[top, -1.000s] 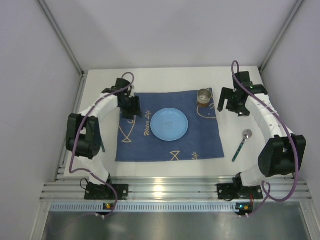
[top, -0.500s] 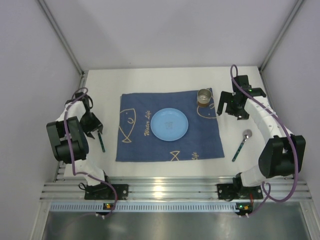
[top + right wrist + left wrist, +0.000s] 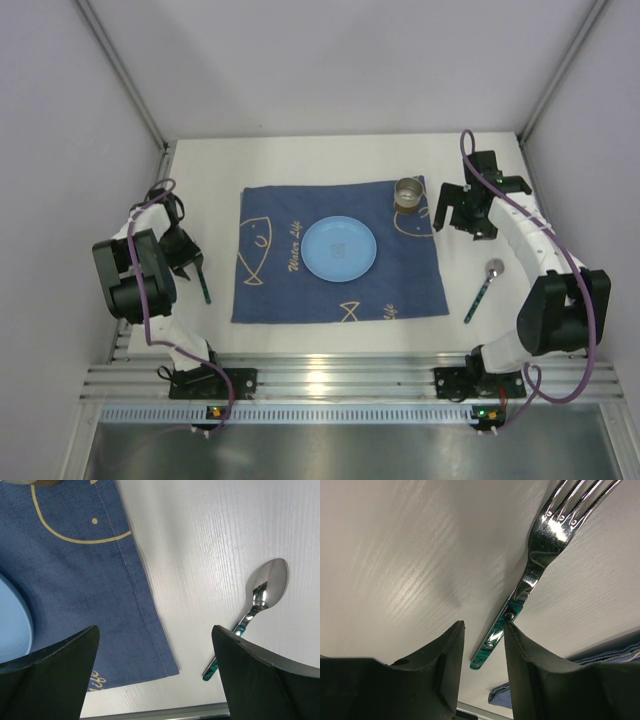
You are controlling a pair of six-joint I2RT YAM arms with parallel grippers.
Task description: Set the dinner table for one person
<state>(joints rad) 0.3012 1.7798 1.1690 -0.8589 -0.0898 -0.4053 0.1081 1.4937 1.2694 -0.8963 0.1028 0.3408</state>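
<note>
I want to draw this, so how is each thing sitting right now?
Left end effector: partly open, astride fork handle.
Right end effector: wide open, empty.
Fork: flat on table, left of cloth.
Spoon: flat on table, untouched.
Plate: empty, on cloth.
Cup: upright on cloth's corner.
Cloth: spread flat.

I count here: one fork (image 3: 532,570), one spoon (image 3: 482,290), one blue plate (image 3: 340,249), one metal cup (image 3: 408,194), one blue fish-print cloth (image 3: 300,295).
</note>
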